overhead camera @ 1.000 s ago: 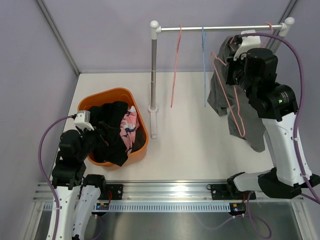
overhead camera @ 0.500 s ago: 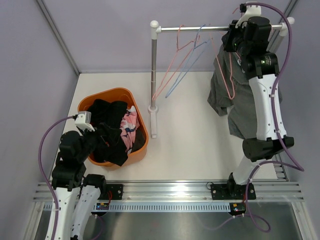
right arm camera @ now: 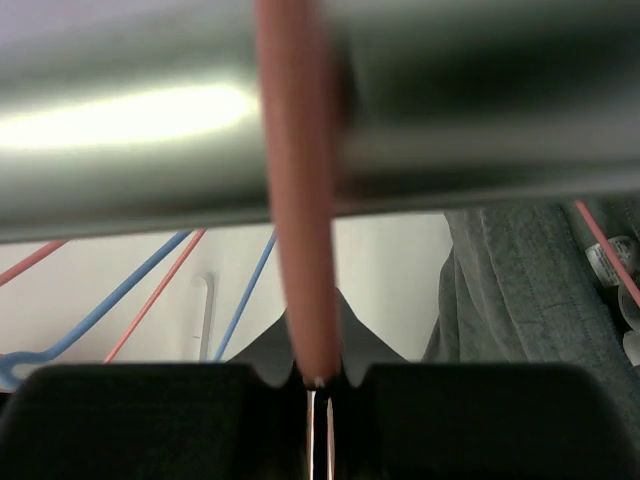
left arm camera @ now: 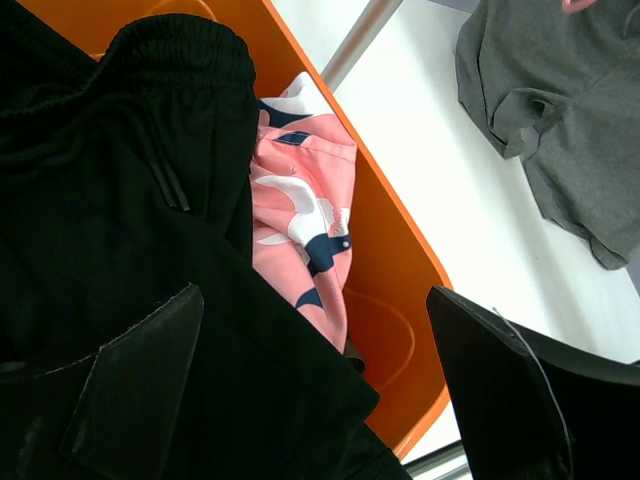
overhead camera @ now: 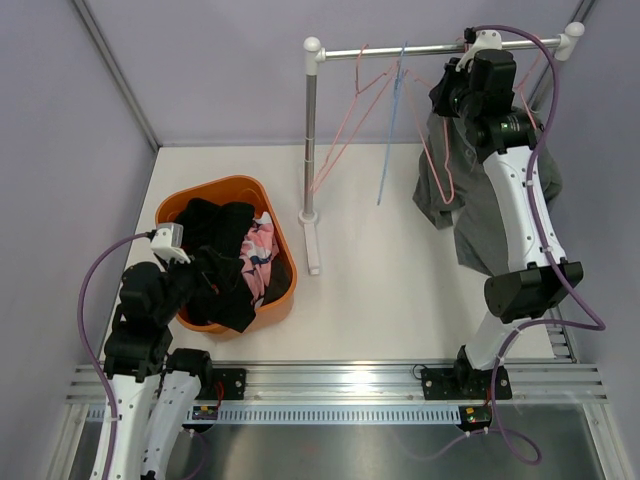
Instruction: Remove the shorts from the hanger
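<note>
My right gripper [overhead camera: 455, 85] is up at the metal rail [overhead camera: 430, 52] and shut on the wire of a pink hanger [overhead camera: 438, 165]. In the right wrist view the pink hanger wire [right arm camera: 300, 250] runs from my closed right gripper [right arm camera: 318, 378] up across the rail [right arm camera: 150, 120]. The grey shorts [overhead camera: 490, 225] hang at the rail's right end behind the arm, and also show in the right wrist view [right arm camera: 530, 300]. My left gripper [left arm camera: 320, 400] is open over the orange basket [overhead camera: 270, 190], above the black shorts [left arm camera: 100, 220] and pink printed shorts [left arm camera: 300, 220]. I cannot make out olive shorts.
An empty pink hanger [overhead camera: 345, 125] and a blue hanger [overhead camera: 392, 130] hang tilted on the rail. The rack's post [overhead camera: 310, 130] stands on a white foot just right of the basket. Purple walls enclose the white table [overhead camera: 400, 280] on the left, back and right.
My right arm has moved sideways and slightly down at the rail, carrying the pink hanger. The empty hangers have swung sideways. The left arm has not moved.
</note>
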`<move>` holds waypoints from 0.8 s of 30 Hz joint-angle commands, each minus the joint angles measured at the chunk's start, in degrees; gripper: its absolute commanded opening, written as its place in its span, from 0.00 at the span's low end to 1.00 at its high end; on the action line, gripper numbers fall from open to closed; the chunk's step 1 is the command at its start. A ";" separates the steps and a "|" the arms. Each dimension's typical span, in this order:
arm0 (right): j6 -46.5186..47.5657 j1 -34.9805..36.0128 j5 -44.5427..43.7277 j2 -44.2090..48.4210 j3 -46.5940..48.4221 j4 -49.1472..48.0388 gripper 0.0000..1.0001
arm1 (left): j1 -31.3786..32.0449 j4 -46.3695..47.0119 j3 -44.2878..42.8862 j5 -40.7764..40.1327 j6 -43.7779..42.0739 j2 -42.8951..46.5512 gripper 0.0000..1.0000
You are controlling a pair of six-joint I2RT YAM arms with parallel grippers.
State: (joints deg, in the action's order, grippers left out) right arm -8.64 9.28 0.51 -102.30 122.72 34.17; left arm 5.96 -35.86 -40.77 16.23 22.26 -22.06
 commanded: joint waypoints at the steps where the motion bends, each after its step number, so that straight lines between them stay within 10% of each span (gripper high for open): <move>1: -0.77 1.00 -2.71 2.90 -4.06 -0.16 0.00 | 0.28 3.51 0.17 1.70 -0.55 0.62 0.99; 24: 4.16 7.77 -12.74 6.06 -2.22 4.32 0.42 | 0.64 3.51 0.17 1.61 -0.55 1.23 0.99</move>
State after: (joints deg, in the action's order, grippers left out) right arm -4.93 17.08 -11.73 -99.98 120.27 38.79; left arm 6.31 -35.81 -40.75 16.32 22.28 -21.67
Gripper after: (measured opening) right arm 0.417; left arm 0.988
